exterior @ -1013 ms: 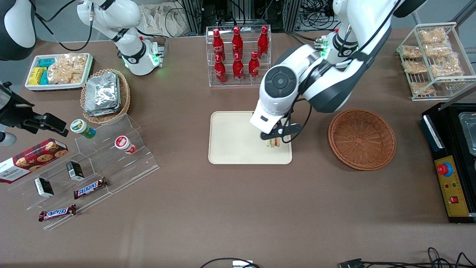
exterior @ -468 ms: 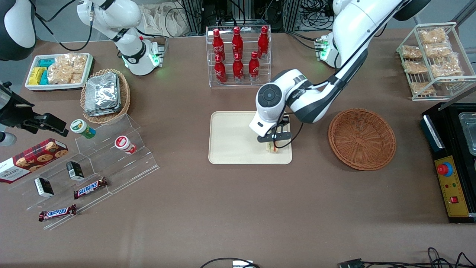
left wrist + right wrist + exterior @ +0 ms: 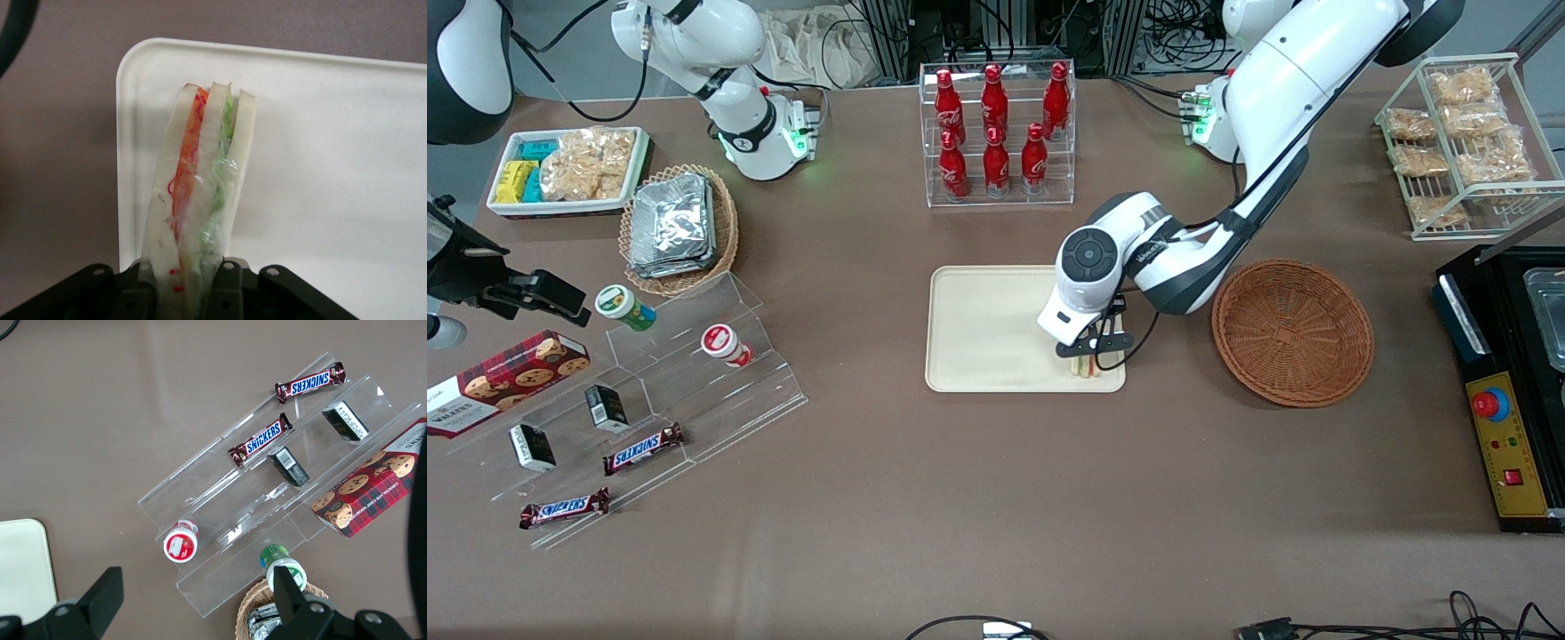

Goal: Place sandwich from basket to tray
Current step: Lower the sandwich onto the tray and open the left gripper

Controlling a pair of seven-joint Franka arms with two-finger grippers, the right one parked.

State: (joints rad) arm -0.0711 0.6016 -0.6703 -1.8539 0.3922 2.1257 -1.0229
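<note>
The sandwich (image 3: pixel 1086 367) is a clear-wrapped wedge with white bread and orange and green filling. My left gripper (image 3: pixel 1089 348) is shut on it, low over the cream tray (image 3: pixel 978 356), at the tray corner nearest the front camera and closest to the basket. In the left wrist view the sandwich (image 3: pixel 200 193) stands out from between the black fingers (image 3: pixel 227 293) of the gripper (image 3: pixel 183 293), over the tray's rounded corner (image 3: pixel 320 167). I cannot tell whether it touches the tray. The reddish-brown wicker basket (image 3: pixel 1291 331) stands beside the tray toward the working arm's end, with nothing in it.
A clear rack of red bottles (image 3: pixel 996 133) stands farther from the camera than the tray. Toward the parked arm's end are a tan basket of foil packets (image 3: pixel 676 227) and an acrylic snack stand (image 3: pixel 685 373). A wire rack (image 3: pixel 1463 142) and a black box (image 3: pixel 1507 391) sit at the working arm's end.
The left arm has lowered and carried the sandwich nearer the camera, from above the tray down to its near corner. The grip on the sandwich is unchanged.
</note>
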